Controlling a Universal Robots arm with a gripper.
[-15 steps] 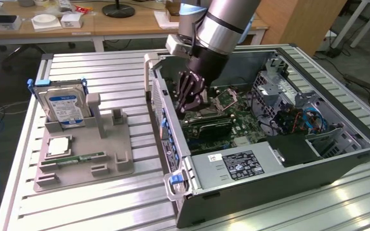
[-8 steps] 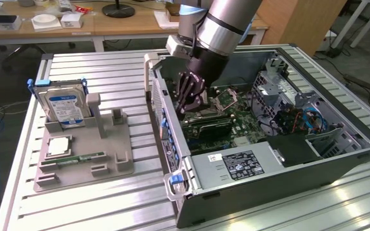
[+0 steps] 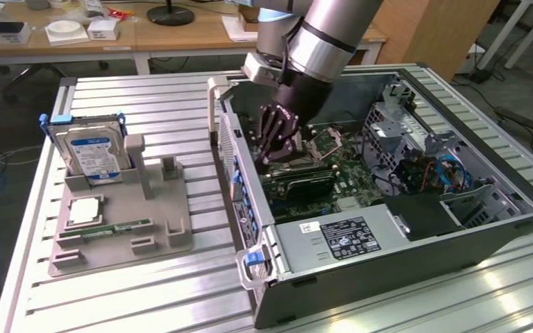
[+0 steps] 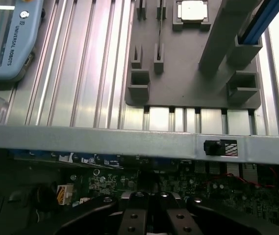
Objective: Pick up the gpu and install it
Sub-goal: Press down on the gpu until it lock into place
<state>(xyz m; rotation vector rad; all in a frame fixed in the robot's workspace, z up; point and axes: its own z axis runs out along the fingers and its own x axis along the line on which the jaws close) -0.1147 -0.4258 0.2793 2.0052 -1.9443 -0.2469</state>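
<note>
Where gripper (image 3: 268, 161) enters case (image 3: 488, 229), gpu visible.

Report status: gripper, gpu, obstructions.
Gripper shut, down inside the case over the motherboard. Gpu lying at the fingertips; grip on it not clear. Nothing seen in the way.

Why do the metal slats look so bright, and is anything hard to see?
Wrist view: glare washes over the slatted table, while the circuit board below the case's edge sits in deep shadow. Exterior view: the slatted table shines near the case, whose inside is dim.
</note>
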